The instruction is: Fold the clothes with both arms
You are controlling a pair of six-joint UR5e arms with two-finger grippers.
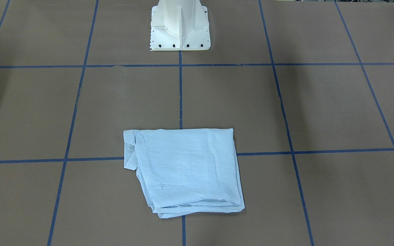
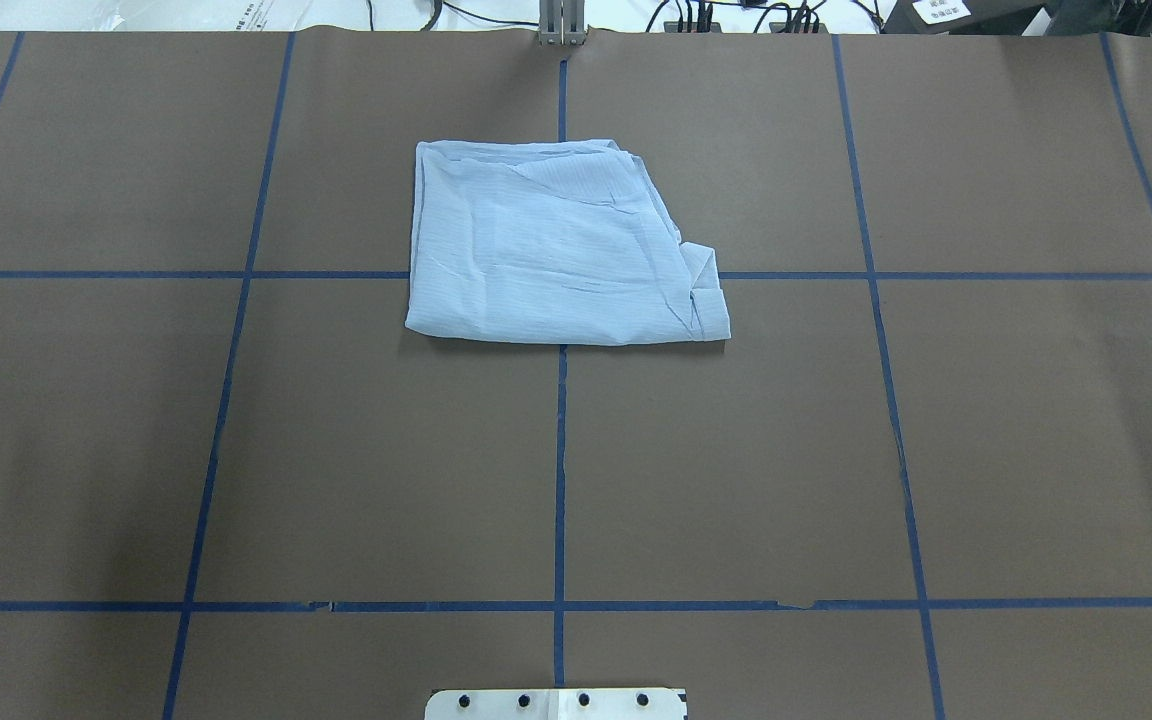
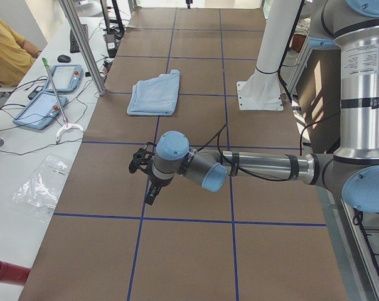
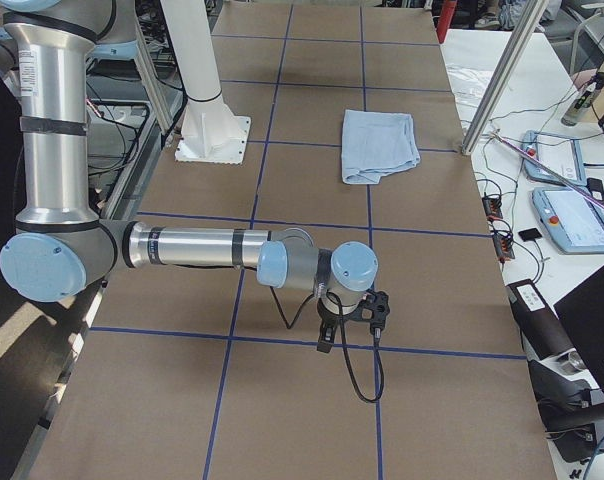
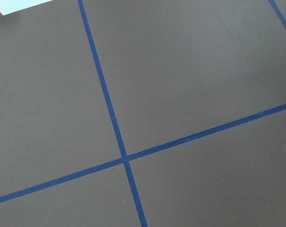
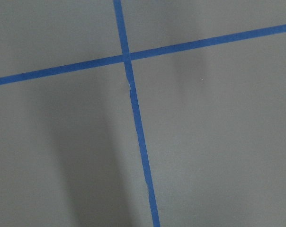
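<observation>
Shirt (image 2: 546, 250) folded at mid-table, both arms out toward the table's ends.
Nearest in my left side view, the left gripper (image 3: 149, 188) hangs low over the brown table (image 3: 189, 251); the right side view shows the right gripper (image 4: 327, 335) likewise. The pincers of both are open. Farther off, the shirt lies flat in a rough rectangle across a blue tape crossing, out from the white pedestal (image 1: 180, 27). The overhead and front views show the shirt but no arms. The wrist cameras see only tape lines, plus the table's edge and something red in a corner of the left one.
</observation>
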